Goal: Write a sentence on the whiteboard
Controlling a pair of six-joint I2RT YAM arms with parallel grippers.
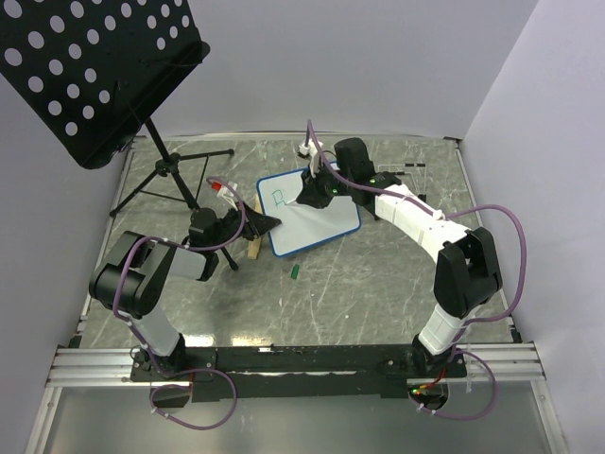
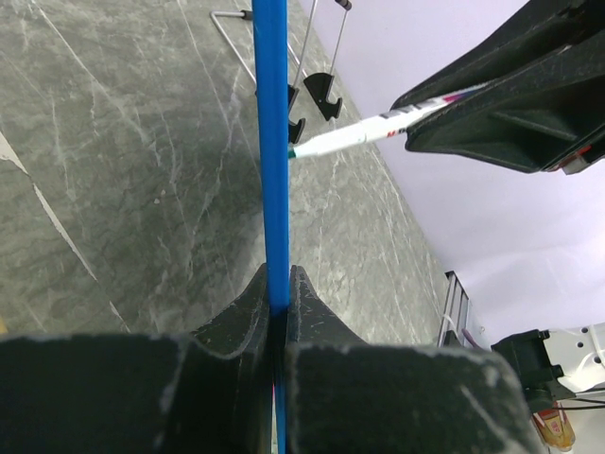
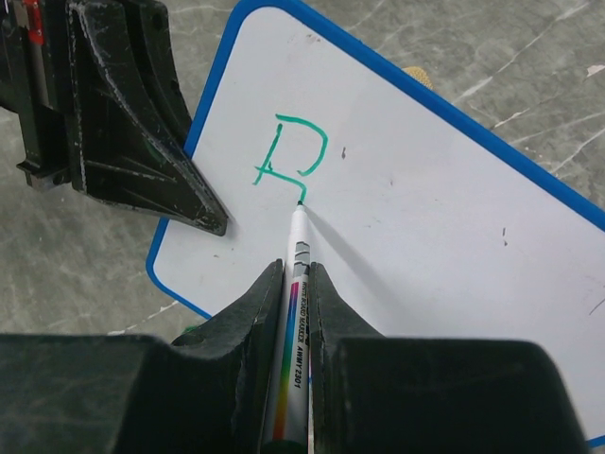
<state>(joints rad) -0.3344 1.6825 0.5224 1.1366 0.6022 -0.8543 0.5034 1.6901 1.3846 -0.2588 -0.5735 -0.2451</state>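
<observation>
The small, flat, white rectangular whiteboard (image 1: 326,225) with its thin blue rim is being held up near the centre above the grey marbled surface (image 1: 378,284), between the two arms. Its long axis is running from the left arm's side across toward the right arm's.

The sentence (image 3: 293,156) is showing only one unfinished green letter near the board's left end, so I judge the writing barely begun. Blank white is stretching away to the letter's right, which is where the coming strokes will need to go.

The right end effector (image 3: 296,274) is pinching a slim white marker (image 3: 299,232) between narrow jaws, its tip touching the board just below that letter. The barrel print is reading "BOARD MARKER" and what looks like "1201".

The left end effector (image 2: 279,284) is clamping tight on the board's blue rim at its left end, apparently steadying it.

A small green cap (image 1: 295,272) is lying on the surface near the board's front edge.
</observation>
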